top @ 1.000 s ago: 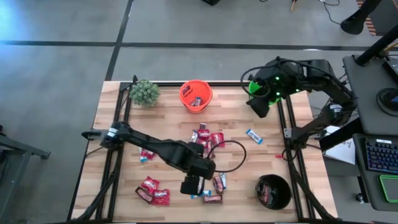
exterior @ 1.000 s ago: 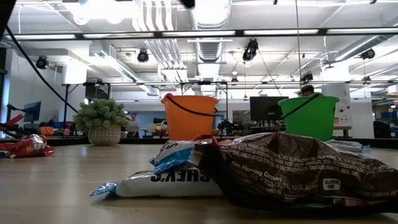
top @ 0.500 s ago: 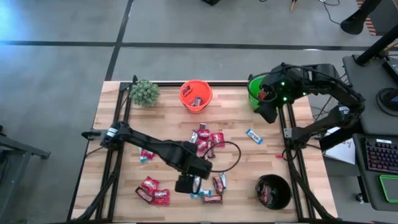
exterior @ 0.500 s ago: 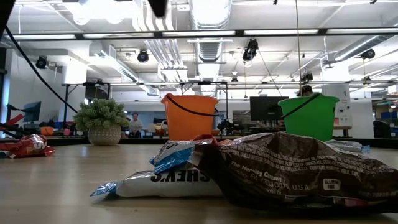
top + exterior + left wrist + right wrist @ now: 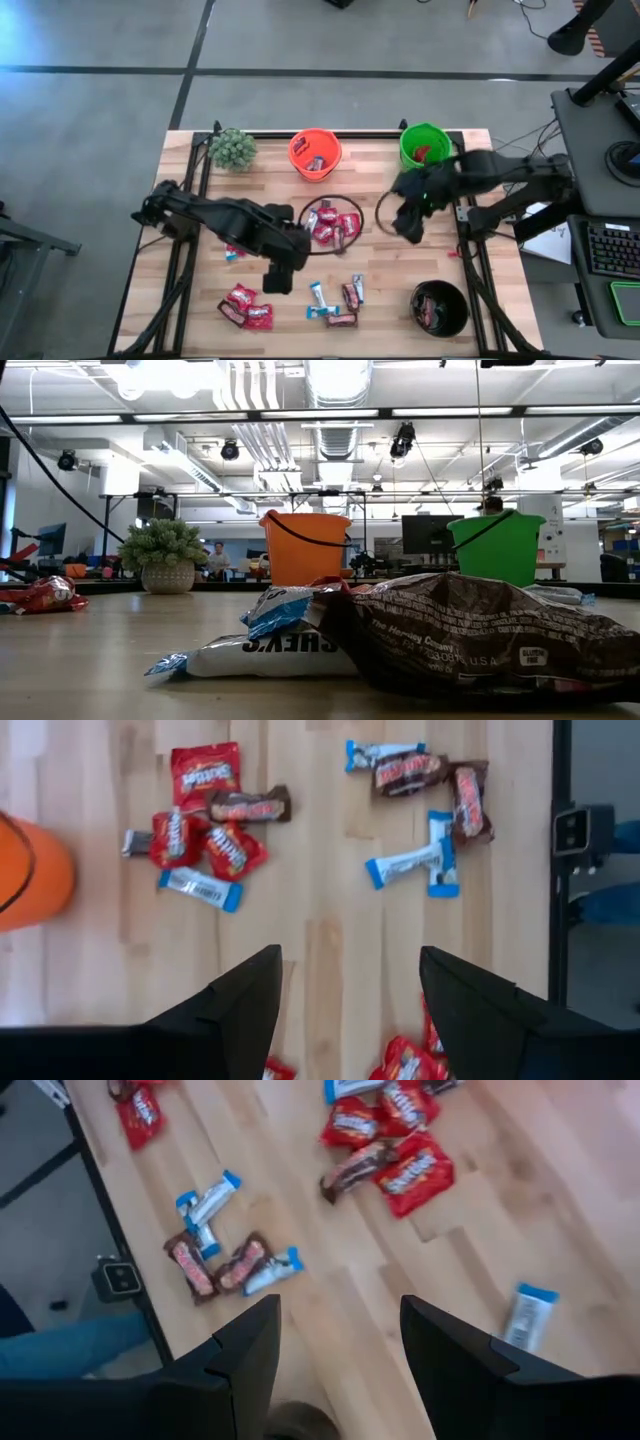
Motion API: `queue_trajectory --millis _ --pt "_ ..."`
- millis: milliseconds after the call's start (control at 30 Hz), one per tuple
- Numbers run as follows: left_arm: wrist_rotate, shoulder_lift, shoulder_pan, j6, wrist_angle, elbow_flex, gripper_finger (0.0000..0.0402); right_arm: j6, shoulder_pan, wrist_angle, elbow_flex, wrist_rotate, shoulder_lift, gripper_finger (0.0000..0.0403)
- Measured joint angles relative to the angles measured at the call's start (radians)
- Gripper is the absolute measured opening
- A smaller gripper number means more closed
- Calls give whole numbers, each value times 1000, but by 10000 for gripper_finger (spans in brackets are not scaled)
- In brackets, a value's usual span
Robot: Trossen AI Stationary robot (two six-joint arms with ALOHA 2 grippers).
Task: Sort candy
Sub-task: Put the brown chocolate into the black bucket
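The candy lies in groups on the wooden table: red packets and bars mid-table (image 5: 330,225), blue-and-white and brown bars nearer the front (image 5: 338,300), red packets at the front left (image 5: 245,308). My left gripper (image 5: 279,278) hangs open above bare wood between those groups; its wrist view shows nothing between its fingers (image 5: 350,960). My right gripper (image 5: 408,228) hangs open above the table right of the middle group, also with nothing between its fingers (image 5: 340,1305). A lone blue-and-white bar (image 5: 525,1315) lies below it.
An orange bucket (image 5: 315,152) and a green bucket (image 5: 425,143) stand at the far edge. A black bucket (image 5: 438,308) stands at the front right, a small green plant (image 5: 232,148) at the far left. Cable loops hang over the middle candy.
My left gripper has risen and gone toward the table's left edge, away from the front bars, staying open. My right gripper has come down from over the green bucket toward the table's middle, staying open; the green bucket now shows.
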Motion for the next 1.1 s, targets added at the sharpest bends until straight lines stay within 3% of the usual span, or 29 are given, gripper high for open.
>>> queue_trajectory --millis 433,667,1100 --pt "-9 -106 -35 71 -32 -27 220 110 145 220 -21 27 187 196" --pt "-9 -202 -36 51 -32 -104 220 114 201 352 -13 21 279 196" --pt "-7 -376 -46 -65 -32 -324 220 62 215 388 32 -37 436 196"
